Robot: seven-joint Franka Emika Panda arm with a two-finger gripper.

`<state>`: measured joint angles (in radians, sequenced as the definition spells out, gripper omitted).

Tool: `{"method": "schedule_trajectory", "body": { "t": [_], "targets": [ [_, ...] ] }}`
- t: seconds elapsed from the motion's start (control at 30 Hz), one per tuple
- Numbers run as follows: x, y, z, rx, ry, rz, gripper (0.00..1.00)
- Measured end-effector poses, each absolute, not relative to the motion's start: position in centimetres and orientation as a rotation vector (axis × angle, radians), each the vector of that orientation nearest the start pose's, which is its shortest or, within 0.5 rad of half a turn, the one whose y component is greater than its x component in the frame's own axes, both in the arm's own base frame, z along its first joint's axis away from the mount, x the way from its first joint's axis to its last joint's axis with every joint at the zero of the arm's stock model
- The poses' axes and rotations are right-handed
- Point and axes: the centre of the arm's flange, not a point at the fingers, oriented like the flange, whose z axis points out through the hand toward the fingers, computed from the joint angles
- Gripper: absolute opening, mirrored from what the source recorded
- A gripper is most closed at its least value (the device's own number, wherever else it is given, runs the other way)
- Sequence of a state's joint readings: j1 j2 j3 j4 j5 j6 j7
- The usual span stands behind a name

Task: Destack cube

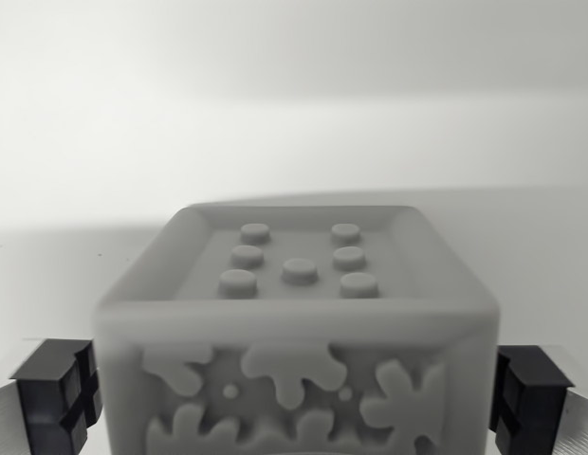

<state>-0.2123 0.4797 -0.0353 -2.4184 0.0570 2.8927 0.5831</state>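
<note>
You had the pale grey plastic cube (296, 332) sitting low in the centre of the wrist view, filling most of the lower half of the picture. Its recessed top face carried seven round raised studs, three down each side and one in the middle of the front pair. Its near face showed raised splash-shaped reliefs with a few small dots between them, and the bottom of that face was cut off by the picture's lower edge.

Your gripper (296, 393) straddled the cube. The black ribbed pad (59, 396) of one finger stood at the wrist view's left, right against the cube's left side, and the matching black pad (531, 398) stood at the wrist view's right, beside the cube's right side. The jaws were spread to about the cube's width. You could not tell from this picture whether the pads were pressing the cube or only flanking it, since the contact lines were soft and out of focus.

Behind the cube lay a plain white surface (294, 142), with a soft shadow falling across it just past the cube's far edge. Whatever the cube rested on was hidden beneath it.
</note>
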Motion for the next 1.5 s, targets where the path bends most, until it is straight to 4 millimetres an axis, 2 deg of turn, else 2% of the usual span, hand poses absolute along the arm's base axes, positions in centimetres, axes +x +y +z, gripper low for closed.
{"method": "schedule_trajectory", "body": {
  "t": [0.33,0.6,1.1,1.5],
  "targets": [
    [46.3,-12.2,11.7,-2.844,1.342,0.006,1.0],
    [46.4,-12.2,13.1,-2.841,1.342,0.002,1.0],
    [46.4,-12.3,17.4,-2.84,1.342,0.0,1.0],
    [46.5,-12.3,22.4,-2.839,1.34,-0.004,1.0]
  ]
}}
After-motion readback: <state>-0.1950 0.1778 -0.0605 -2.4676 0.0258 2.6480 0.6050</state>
